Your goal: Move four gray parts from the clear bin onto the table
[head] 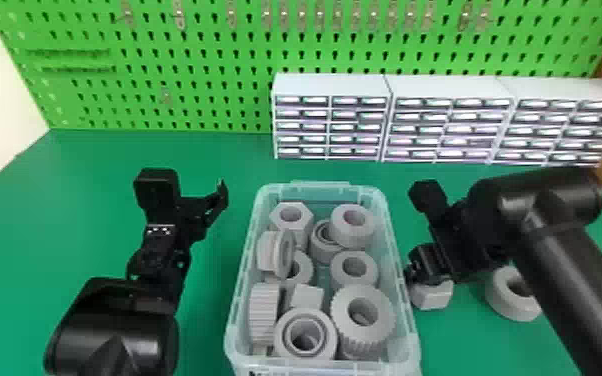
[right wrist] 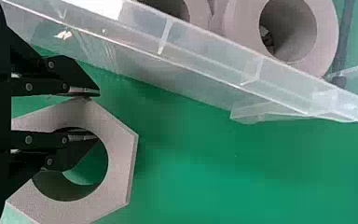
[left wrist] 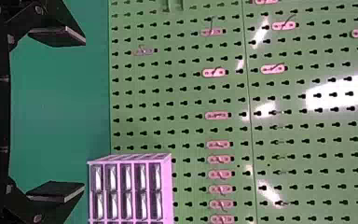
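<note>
At lower right, the black right gripper (head: 414, 274) clamps a gray hexagonal nut (head: 434, 296) beside the clear plastic bin (head: 239, 295). At left, the black left gripper (head: 190, 192) has fingers spread.

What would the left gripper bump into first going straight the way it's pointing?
Most likely the green pegboard, which stands ahead of the open left gripper. Depth is hard to judge, though, so a slight downward tilt could bring it to the table first.
</note>
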